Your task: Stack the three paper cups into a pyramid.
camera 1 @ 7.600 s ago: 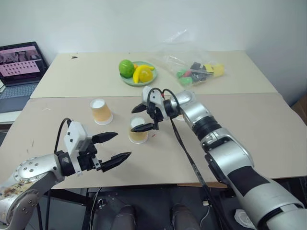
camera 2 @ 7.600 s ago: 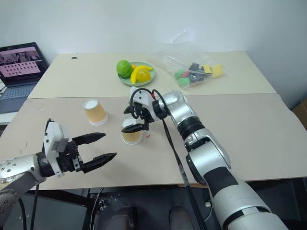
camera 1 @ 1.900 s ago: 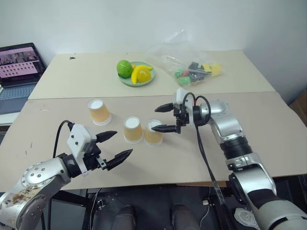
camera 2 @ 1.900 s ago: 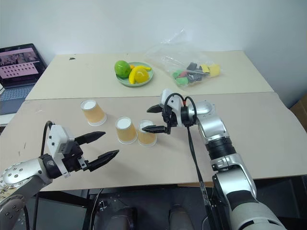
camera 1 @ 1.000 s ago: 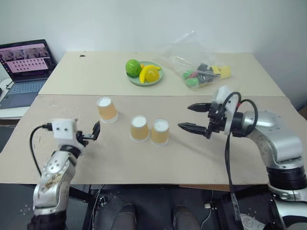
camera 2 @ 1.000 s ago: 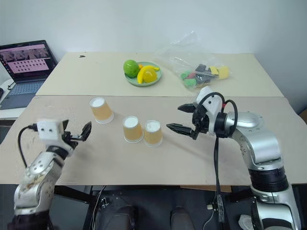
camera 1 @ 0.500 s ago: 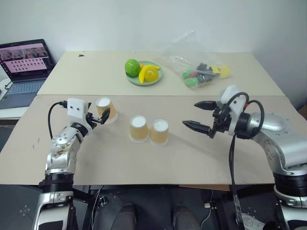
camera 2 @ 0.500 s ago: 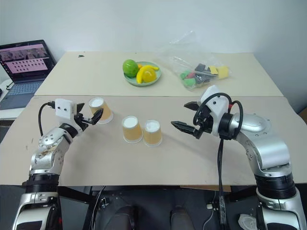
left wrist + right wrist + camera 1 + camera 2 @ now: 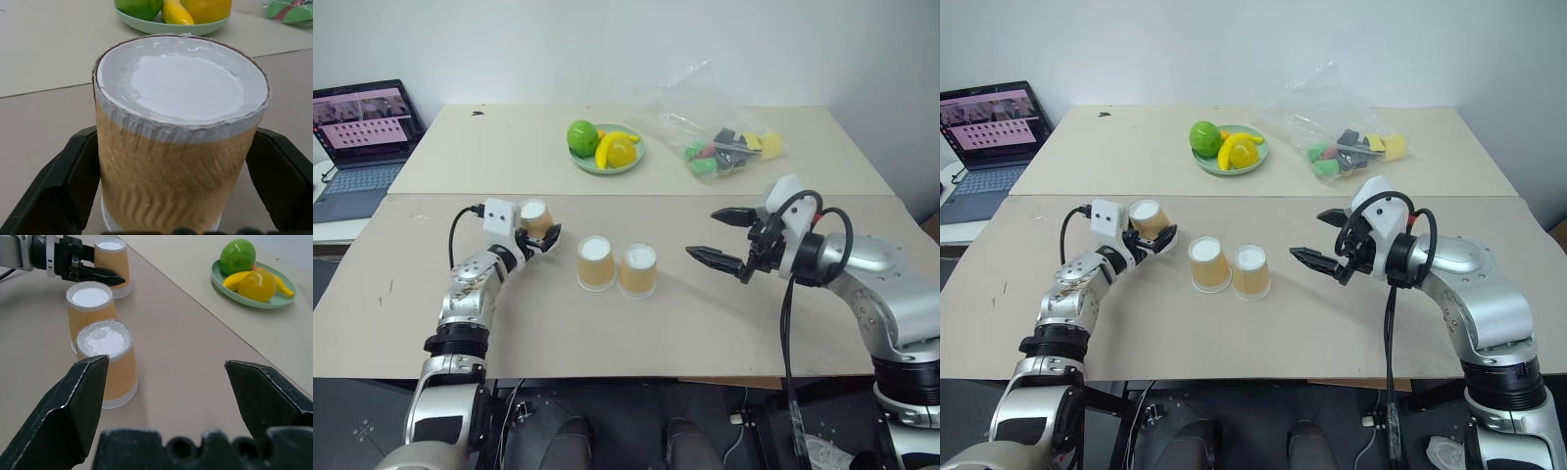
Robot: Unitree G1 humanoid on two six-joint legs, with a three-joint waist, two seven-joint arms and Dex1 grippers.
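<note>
Three paper cups stand upside down on the tan table point(image 9: 705, 323), orange-tan with white bases up. Two of them point(image 9: 595, 262) point(image 9: 638, 270) touch side by side at the middle. The third cup point(image 9: 534, 211) stands to their left, with my left gripper point(image 9: 540, 231) around it. In the left wrist view this cup point(image 9: 181, 147) rests on the table and the black fingers point(image 9: 68, 186) press against both of its sides. My right gripper point(image 9: 703, 233) hovers open to the right of the pair, pointing at them, with nothing between its fingers.
A green plate of fruit point(image 9: 607, 157) and a clear plastic bag of toys point(image 9: 720, 142) lie on the far table. An open laptop point(image 9: 357, 132) sits at the far left. A seam point(image 9: 705, 195) runs between the two tables.
My left arm has reached forward and right to the left cup, and its fingers have closed in on the cup's sides. The right gripper has stayed where it was, open.
</note>
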